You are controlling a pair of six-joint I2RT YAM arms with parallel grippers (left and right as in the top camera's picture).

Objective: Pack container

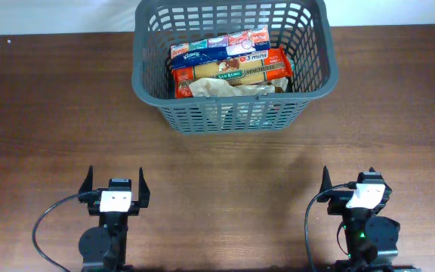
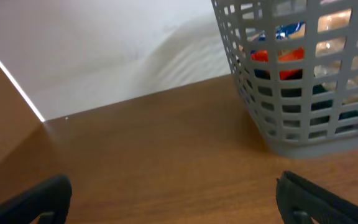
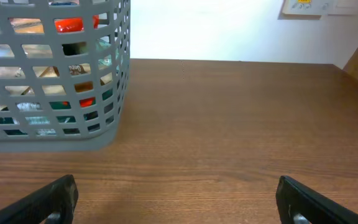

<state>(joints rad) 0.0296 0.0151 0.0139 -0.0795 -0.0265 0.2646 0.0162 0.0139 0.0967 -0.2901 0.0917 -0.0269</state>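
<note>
Left fingers [image 2: 39,199] and right fingers [image 3: 51,199] spread wide, empty, well above table [image 1: 217,174]. Basket [image 1: 232,113] at far side holds spaghetti [image 1: 232,72] and other packets; I see nothing loose, packing looks done.

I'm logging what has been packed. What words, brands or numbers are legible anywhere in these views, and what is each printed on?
"SAN REMO": on the red pasta packet lying in the container.
"3 mins": on the same red pasta packet.
"Kleenex": probably, though it is small, on the blue pack.
Too small or blurred to read: the remaining print on these packets, and the wall sign in the right wrist view.
</note>
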